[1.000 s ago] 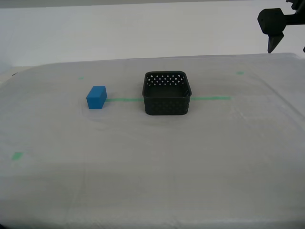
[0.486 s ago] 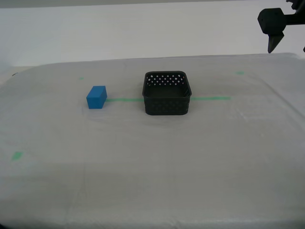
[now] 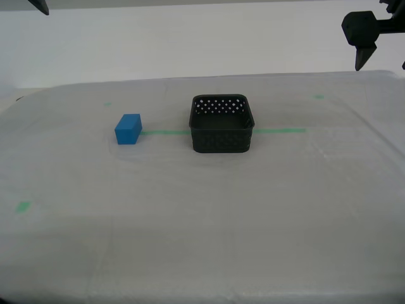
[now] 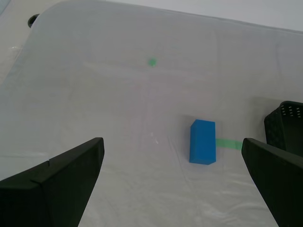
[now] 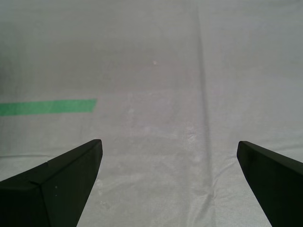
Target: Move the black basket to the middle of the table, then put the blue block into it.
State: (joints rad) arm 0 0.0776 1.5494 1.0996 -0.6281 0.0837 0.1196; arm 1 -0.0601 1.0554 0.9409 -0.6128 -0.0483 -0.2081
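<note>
The wide table (image 3: 202, 215) covered in whitish-grey cloth carries a thin green tape line (image 3: 278, 131) across its middle and some small green tape bits. On this line, about in the centre of the table as the exterior view shows it, stands the small squarish black plastic basket (image 3: 221, 124) with rounded corners and rows of small holes in its walls. It is upright, open side up and empty. I judge the first step as done, because the basket already sits in the middle.

The small solid bright-blue rectangular block (image 3: 128, 128) lies on the cloth toward the exterior view's left of the basket — near it, but clearly apart, at the end of the tape line. Its faces are plain and flat, so it looks stiff, light and not fragile. Smooth faces may slip a little, so I would take it across two opposite flat sides, with the jaws coming down from above.

My second gripper (image 4: 173, 187) hangs above the table with its jaws spread wide and holds nothing; the block lies ahead between them. My first gripper (image 5: 168, 182) is also spread wide and empty — under it are only cloth and the end of the tape.
</note>
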